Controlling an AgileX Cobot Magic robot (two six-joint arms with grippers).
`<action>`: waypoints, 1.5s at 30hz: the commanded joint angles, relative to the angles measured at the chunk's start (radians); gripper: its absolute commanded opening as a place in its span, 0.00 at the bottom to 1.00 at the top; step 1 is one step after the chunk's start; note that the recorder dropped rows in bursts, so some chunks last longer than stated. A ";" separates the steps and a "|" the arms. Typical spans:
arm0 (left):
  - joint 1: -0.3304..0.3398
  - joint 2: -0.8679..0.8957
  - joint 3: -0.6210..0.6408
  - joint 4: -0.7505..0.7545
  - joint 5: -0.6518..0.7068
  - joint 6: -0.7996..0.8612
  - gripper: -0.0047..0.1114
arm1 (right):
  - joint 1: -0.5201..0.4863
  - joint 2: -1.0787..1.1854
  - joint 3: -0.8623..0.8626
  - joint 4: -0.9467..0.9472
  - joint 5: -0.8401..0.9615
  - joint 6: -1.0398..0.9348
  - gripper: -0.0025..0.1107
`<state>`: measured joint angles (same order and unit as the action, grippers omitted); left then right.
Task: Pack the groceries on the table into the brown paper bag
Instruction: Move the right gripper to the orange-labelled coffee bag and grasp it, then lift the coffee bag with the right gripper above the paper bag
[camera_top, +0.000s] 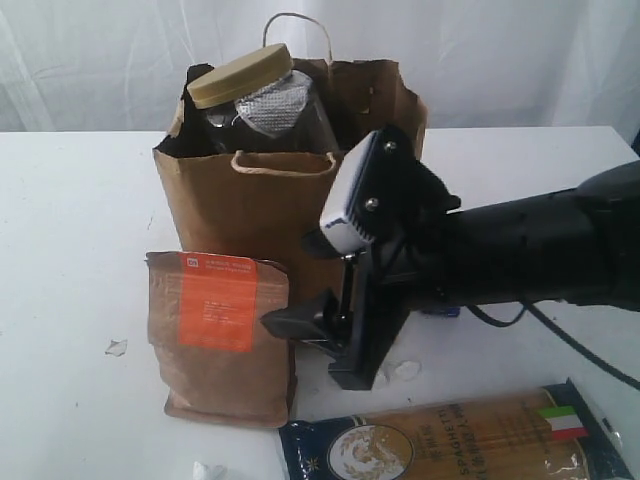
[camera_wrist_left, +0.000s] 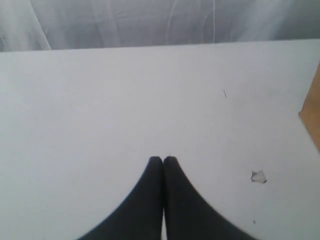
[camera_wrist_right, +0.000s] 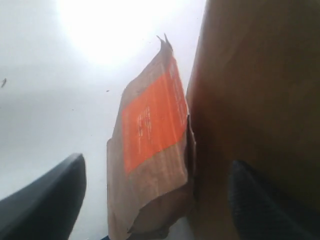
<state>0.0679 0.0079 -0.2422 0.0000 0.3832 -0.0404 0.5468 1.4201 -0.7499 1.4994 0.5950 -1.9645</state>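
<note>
While the left gripper (camera_wrist_left: 163, 160) jaws sit clenched, the right gripper (camera_wrist_right: 157, 166) jaws gape beside the brown pouch (camera_top: 220, 345).

The desk (camera_top: 80, 200) is evenly and brightly lit, while glare and blur are seen in the right wrist view.
</note>
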 joint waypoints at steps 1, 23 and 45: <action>0.001 -0.007 0.037 0.018 0.037 -0.011 0.04 | 0.047 0.076 -0.044 0.013 -0.014 -0.013 0.67; 0.001 -0.007 0.037 0.008 0.002 -0.011 0.04 | 0.074 0.022 -0.081 0.036 -0.053 -0.013 0.02; 0.001 -0.007 0.037 0.008 -0.016 -0.011 0.04 | 0.074 -0.196 -0.479 0.045 -0.020 0.353 0.02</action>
<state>0.0679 0.0079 -0.2084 0.0157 0.3755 -0.0428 0.6195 1.2410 -1.1592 1.5152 0.5667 -1.6279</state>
